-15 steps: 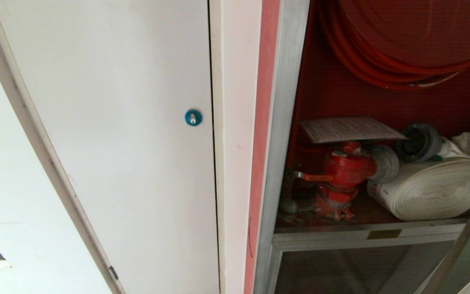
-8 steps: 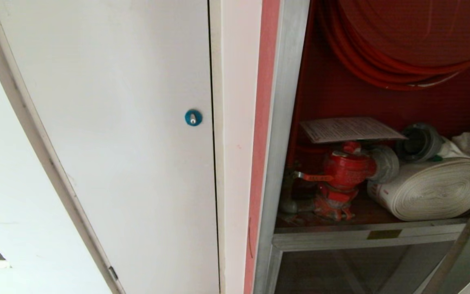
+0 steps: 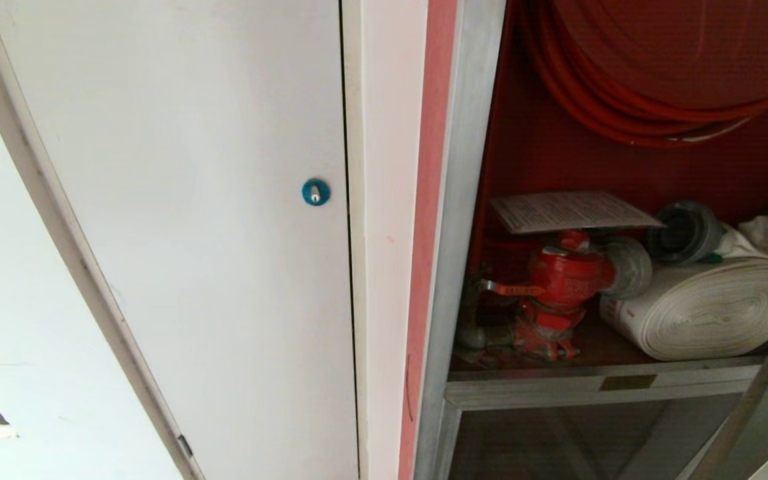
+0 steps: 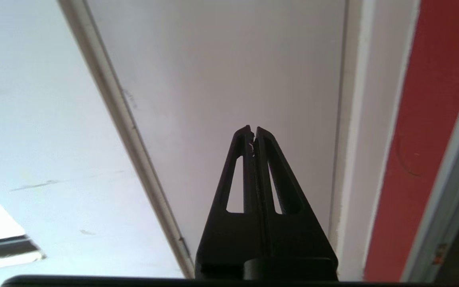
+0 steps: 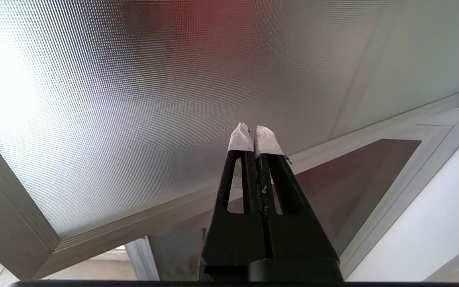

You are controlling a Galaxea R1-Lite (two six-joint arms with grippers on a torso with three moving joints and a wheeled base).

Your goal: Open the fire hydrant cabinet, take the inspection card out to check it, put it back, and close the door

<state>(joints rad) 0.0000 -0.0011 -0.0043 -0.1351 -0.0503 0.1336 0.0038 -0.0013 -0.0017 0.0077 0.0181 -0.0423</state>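
So the left half of the head view is mostly a plain white panel door [image 3: 191, 233] with a little round blue lock [image 3: 316, 192] near its right edge, and a pinkish-red strip [image 3: 427, 233] runs down between it and the fire hydrant cabinet [image 3: 461, 200], whose silver frame post sits right beside that strip. The cabinet is open, red inside, with nothing in front of the shelf. Up top there's the red hose reel [image 3: 657, 80], and on the shelf a red valve [image 3: 561, 280] with a rolled white hose [image 3: 711, 307] lying just to its right, touching a grey coupling [image 3: 687, 233] behind it. The inspection card [image 3: 571, 211] is lying flat on top of the valve, pale grey with tiny printed lines I can't read, a bit wider than the valve body. The door [image 5: 134, 87] shows in the right wrist view as textured glass in a silver frame, swung open. Neither arm shows in the head view. The left gripper [image 4: 253, 129] is pointed at the white panel door with its fingers pressed together, holding nothing. The right gripper [image 5: 253, 127], tips wrapped in white tape, is closed and empty too, just in front of the glass.
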